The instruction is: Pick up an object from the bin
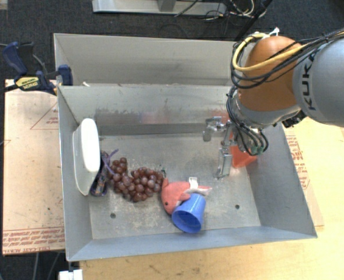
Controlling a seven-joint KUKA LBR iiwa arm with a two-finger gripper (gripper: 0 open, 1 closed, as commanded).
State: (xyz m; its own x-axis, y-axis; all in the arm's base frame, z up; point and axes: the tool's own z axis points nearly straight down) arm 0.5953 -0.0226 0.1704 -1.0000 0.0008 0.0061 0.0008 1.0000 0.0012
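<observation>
While the arm [329, 80] is reached in from the right, the gripper [214, 155] is seen low inside the grey bin [282, 197], over the right half of its floor. Its two metal fingers [223, 163] are spread well apart, so it's counted as open, with just bare grey floor between them. Right beside the lower finger, a small red-orange thing [242, 157] is found lying near the bin's right wall. It's partly covered by the wrist and cables, so its shape can't really be told, and it's sat outside the fingers rather than gripped. Down and to the left of that finger, a pink soft toy [172, 196] is laid on the floor. A blue cup [189, 216] is tipped on its side right against it, mouth pointed toward the front wall. Further left, a bunch of dark purple grapes [135, 182] is spread out close up to the toy. A white oval thing [86, 155] is propped along the left wall, with something purple [101, 179] tucked under its lower end.
</observation>
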